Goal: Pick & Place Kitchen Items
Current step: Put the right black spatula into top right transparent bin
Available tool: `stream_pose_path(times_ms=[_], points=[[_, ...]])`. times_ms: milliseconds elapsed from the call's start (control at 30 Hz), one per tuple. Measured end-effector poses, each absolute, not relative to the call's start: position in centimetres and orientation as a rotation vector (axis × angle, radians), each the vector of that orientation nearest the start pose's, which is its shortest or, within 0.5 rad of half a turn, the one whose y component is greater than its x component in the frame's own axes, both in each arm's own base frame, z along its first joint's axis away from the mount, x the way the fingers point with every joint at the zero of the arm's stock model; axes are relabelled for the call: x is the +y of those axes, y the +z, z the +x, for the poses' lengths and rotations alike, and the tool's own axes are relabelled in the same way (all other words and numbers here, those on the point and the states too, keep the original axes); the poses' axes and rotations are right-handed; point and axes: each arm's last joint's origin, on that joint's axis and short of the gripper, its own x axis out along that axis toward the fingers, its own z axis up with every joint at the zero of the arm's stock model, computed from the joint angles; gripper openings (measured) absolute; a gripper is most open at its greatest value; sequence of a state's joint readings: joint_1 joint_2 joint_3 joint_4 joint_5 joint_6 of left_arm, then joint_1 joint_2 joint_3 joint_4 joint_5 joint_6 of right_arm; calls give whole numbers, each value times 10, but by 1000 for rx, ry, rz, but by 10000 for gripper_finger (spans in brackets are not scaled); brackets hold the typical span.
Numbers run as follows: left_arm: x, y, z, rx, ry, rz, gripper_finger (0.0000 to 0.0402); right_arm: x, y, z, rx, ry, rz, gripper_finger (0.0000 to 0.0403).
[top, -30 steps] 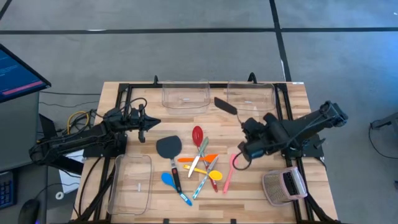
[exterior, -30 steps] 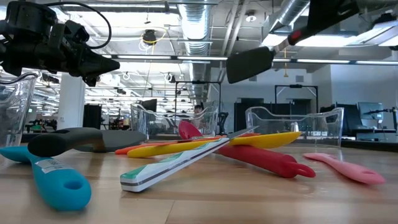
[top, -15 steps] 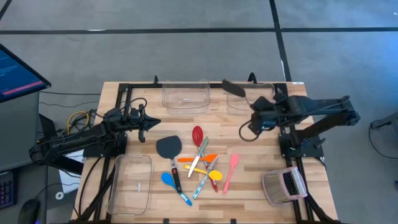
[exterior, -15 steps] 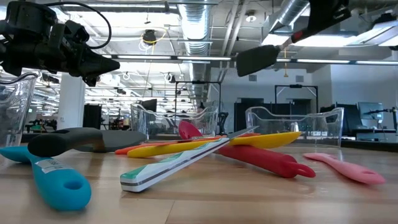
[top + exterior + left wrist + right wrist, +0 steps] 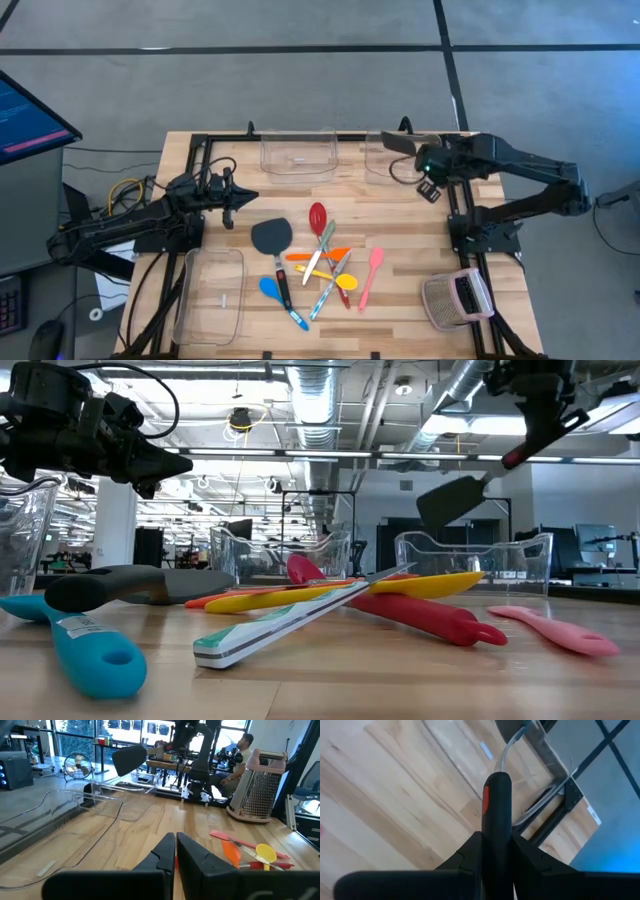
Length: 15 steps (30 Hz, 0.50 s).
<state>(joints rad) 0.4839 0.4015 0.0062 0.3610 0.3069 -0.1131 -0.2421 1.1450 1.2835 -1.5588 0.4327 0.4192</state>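
My right gripper [image 5: 428, 166] is shut on a black turner [image 5: 452, 501], held in the air with its blade [image 5: 398, 143] over the far right clear bin [image 5: 432, 142]. The other utensils lie in a pile at mid-table. They are a second black turner [image 5: 271, 237], a red slotted spoon [image 5: 318, 215], a blue spatula [image 5: 270, 289], a pink spatula [image 5: 369, 274], a yellow spoon [image 5: 345, 282], an orange piece [image 5: 334, 254] and silvery cutlery [image 5: 320, 250]. My left gripper [image 5: 246, 198] is shut and empty, above the table left of the pile. My right gripper pinches the black turner's handle [image 5: 496, 820], black with a red mark, between its two fingers [image 5: 469, 856]. The handle runs forward out of the fingers, along them. The turner is clear of the table and slants down, its blade [image 5: 452, 501] lower than the handle.
A second clear bin [image 5: 298, 155] stands at the far middle and a third [image 5: 212, 295] at the near left. A grey mesh grater with a pink part [image 5: 457, 298] lies at the near right. A person [image 5: 244, 751] sits in the room beyond the table.
My right gripper has carried the black turner toward the table's far edge, from above the pile's right side to the far right bin. The turner has turned and tipped, so its blade now hangs lower than the handle.
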Motion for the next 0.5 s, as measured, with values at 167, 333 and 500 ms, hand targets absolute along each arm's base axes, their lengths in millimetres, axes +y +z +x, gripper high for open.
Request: stream_pose_path(times_ms=[167,333,500], points=[[49,165,112,16,178,-122,8,-69,340,158,1313,-806,224,65],[49,165,112,14,178,-120,8,-91,327,169,1414,-740,247,65],[49,165,112,14,178,-120,8,-113,314,176,1512,-707,249,65]])
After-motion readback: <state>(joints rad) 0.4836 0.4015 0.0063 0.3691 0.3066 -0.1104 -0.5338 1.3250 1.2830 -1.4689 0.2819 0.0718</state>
